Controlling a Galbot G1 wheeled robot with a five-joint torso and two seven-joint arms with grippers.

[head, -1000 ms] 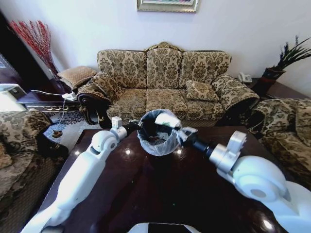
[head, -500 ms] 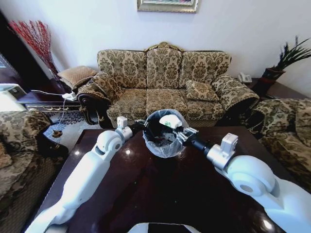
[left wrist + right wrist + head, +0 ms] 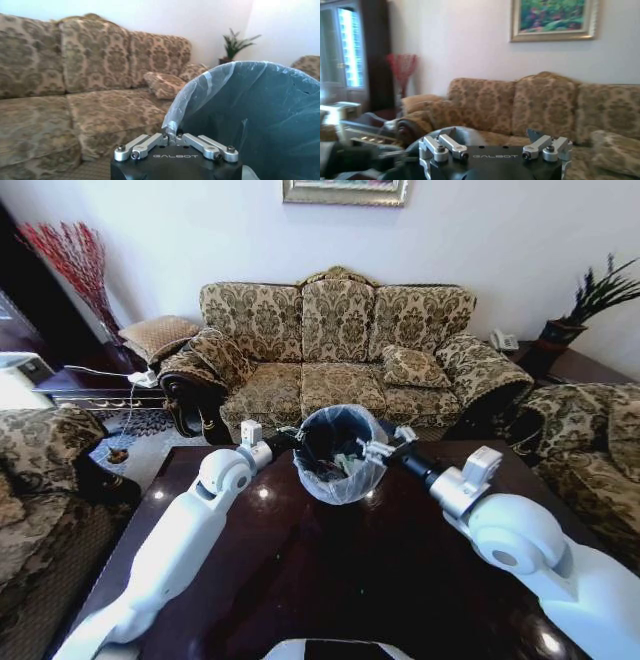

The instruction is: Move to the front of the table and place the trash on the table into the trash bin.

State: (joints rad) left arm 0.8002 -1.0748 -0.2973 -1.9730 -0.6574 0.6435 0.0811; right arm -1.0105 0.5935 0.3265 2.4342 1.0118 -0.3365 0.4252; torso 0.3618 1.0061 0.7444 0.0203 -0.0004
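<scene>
Bin position: the trash bin (image 3: pixel 338 452) stands on the dark glossy surface (image 3: pixel 330 580) of the table, toward its far edge, between the two arms. Its translucent bluish-white liner is folded over the rim, and small pale scraps of trash (image 3: pixel 345 463) lie inside on the dark interior; individual items cannot be told apart.

Left gripper (image 3: pixel 286 437): in the head view it sits at the bin's left rim, touching the liner. In the left wrist view the left gripper (image 3: pixel 171 132) has its jaws pressed together on a fold of the liner (image 3: pixel 240 123) at the rim edge, with the bag wall rising just beyond them.

Right gripper (image 3: pixel 383 446): in the head view it hangs at the bin's right rim, just above the opening. In the right wrist view the right gripper (image 3: pixel 495 150) shows its jaws spread wide apart with nothing between them; the linkage arms stand out to either side of the black body.

Surroundings: a patterned sofa (image 3: pixel 340 345) stands behind the table against the wall, with a loose cushion (image 3: pixel 412 366) on its right seat. A framed picture (image 3: pixel 551 18) hangs above it. A potted plant (image 3: pixel 590 305) stands on a side table at the far right, and red dried stems (image 3: pixel 72 255) stand at the far left.
</scene>
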